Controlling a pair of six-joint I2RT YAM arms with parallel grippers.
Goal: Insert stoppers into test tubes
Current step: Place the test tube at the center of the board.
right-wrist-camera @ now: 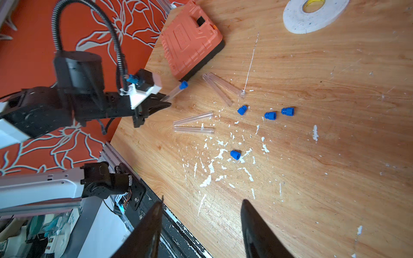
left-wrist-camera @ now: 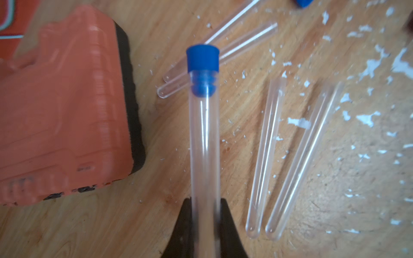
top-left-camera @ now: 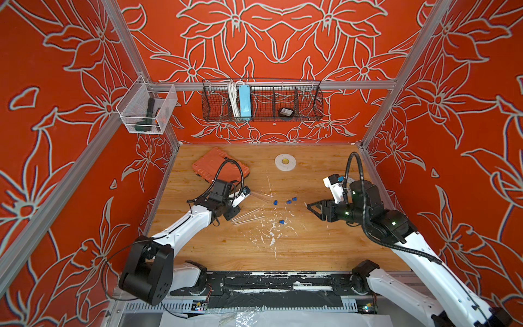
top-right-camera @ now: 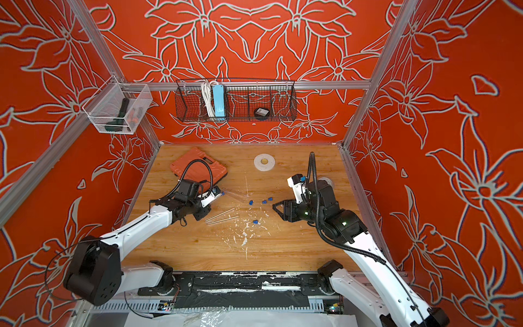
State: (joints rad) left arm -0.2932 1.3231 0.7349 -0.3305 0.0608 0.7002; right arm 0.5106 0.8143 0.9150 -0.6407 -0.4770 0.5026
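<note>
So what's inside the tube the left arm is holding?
A blue stopper plugs its mouth, ribbed stem visible through the clear wall. Below that the tube looks empty. Its lower end is hidden between the fingers.

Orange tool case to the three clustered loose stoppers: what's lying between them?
Two empty test tubes lying in a narrow V, closed ends toward the orange tool case. Clearest in the right wrist view; also in both top views.
</note>
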